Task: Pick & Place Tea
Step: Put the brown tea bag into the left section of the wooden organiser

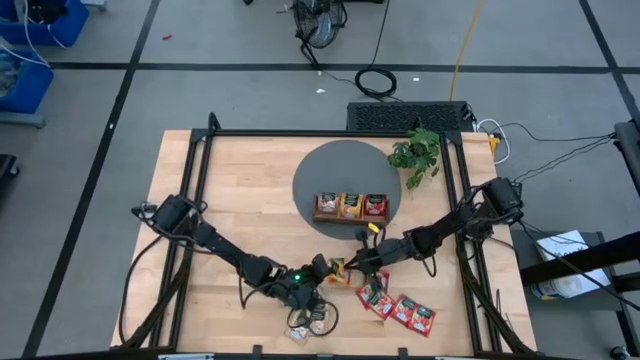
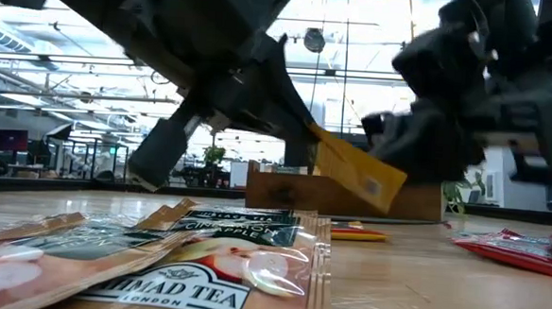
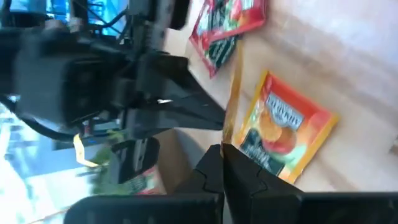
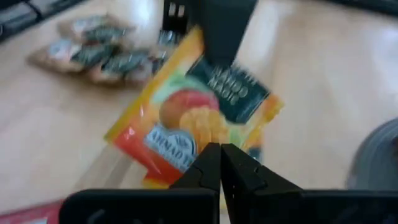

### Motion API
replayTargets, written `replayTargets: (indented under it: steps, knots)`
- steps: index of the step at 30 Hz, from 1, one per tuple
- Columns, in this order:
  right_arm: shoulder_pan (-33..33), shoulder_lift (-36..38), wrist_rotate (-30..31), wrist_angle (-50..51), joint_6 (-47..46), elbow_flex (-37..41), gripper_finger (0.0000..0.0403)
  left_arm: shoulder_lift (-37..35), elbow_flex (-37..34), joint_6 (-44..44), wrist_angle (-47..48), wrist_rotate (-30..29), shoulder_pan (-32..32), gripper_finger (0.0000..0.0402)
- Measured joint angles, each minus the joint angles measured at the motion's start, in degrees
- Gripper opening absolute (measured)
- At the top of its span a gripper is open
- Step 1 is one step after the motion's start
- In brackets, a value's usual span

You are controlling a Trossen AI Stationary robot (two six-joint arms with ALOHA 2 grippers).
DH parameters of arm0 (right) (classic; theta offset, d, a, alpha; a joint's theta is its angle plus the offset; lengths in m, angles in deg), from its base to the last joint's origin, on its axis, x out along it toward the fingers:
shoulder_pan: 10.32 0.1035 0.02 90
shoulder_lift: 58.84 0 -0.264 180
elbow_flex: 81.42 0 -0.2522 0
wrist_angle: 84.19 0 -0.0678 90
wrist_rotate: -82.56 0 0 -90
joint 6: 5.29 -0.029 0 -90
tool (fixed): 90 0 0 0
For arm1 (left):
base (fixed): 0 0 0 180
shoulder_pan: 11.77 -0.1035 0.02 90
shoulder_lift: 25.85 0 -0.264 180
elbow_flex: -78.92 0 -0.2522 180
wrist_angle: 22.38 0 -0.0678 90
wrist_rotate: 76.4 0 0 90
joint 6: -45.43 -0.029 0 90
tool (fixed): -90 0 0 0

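An orange tea sachet (image 1: 339, 266) hangs in the air between my two grippers, near the table's near middle. My left gripper (image 1: 326, 269) is shut on one side of it and my right gripper (image 1: 352, 264) on the opposite side. In the low view the sachet (image 2: 353, 175) is tilted above the table. A second orange sachet (image 3: 283, 134) lies flat on the table under it. Several red sachets (image 1: 398, 304) lie to the right, and pale ones (image 1: 310, 322) sit at the near edge. My left gripper pinches the orange sachet by one edge (image 3: 227, 134) between its two fingers, coming level from the table's left. The sachet stands edge-on to this wrist view, lifted clear of the table. My right gripper pinches the opposite edge (image 4: 205, 140) of the same sachet between its two fingers, coming from the table's right. The printed face is turned toward its wrist camera, and the left finger (image 4: 221, 25) shows on the far edge.
The brown wooden tray (image 1: 350, 207) with three filled compartments sits on a grey round mat (image 1: 325, 170) beyond the grippers. A green plant (image 1: 418, 152) stands at the far right. A black frame (image 1: 200, 170) borders the table. Bare wood lies to the far left.
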Motion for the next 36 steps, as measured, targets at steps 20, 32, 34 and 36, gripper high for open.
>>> replayTargets:
  steps: [20,32,34,36]
  knots:
    - [-8.3,24.2,-17.9,12.9,-12.4,0.3,0.0039,-0.1,0.0,-16.2,-11.3,-18.8,10.0,0.0003]
    - [-14.8,21.5,-34.1,7.4,-28.7,0.3,0.0132,-0.1,0.0,-25.3,-16.4,-16.1,9.9,0.0003]
    - [-16.0,21.5,-36.1,7.5,-31.3,0.3,0.0145,-0.1,0.0,-25.7,-16.5,-14.7,9.9,0.0003]
    - [-17.0,21.5,-36.3,7.1,-33.7,0.3,0.0156,-0.1,0.0,-26.8,-16.5,-13.7,9.9,0.0004]
